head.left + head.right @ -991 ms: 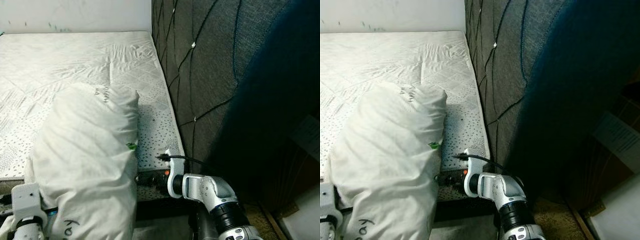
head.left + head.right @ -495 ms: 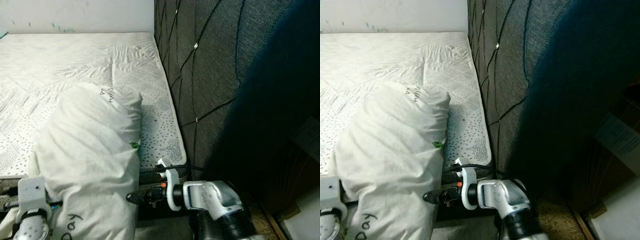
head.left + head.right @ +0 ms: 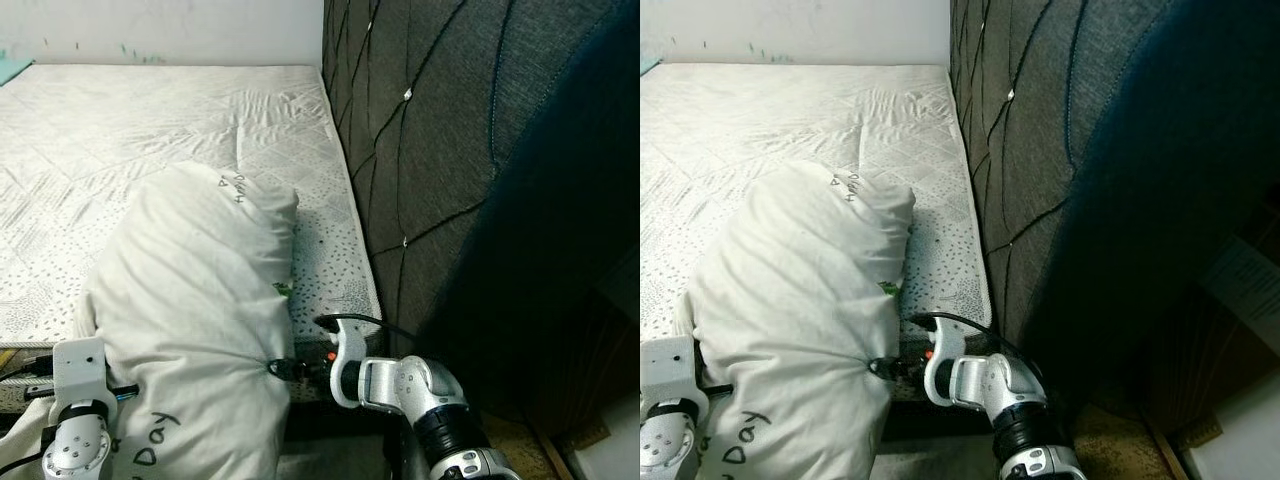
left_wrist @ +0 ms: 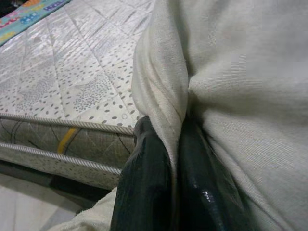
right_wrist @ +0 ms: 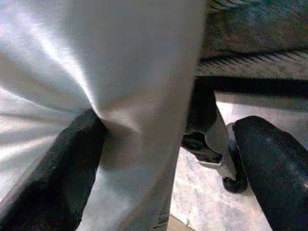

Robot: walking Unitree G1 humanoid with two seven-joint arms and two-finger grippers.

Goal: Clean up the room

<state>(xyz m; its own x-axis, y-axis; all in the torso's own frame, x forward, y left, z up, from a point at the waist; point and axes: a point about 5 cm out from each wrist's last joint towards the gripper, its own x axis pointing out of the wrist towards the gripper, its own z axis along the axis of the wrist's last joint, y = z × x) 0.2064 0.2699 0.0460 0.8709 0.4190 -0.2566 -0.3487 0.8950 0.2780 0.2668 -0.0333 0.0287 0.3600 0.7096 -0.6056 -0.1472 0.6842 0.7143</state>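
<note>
Mattress (image 3: 150,130) edge: right gripper (image 5: 159,159) spread, now poking pillow (image 3: 190,330) side; left gripper (image 4: 166,178) clamps its fabric (lift pending).

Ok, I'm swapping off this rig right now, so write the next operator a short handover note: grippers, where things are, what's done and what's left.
Left gripper: shut on a fold of the white pillow at its near left side.
Right gripper: open, one finger pressed into the pillow's right side, the other finger off the fabric.
The pillow lies lengthwise over the mattress near edge, close to the grey headboard, partly hanging off the bed.
Done: pillow brought to the bed.
Left: lay it flat by the headboard, release both grippers.
</note>
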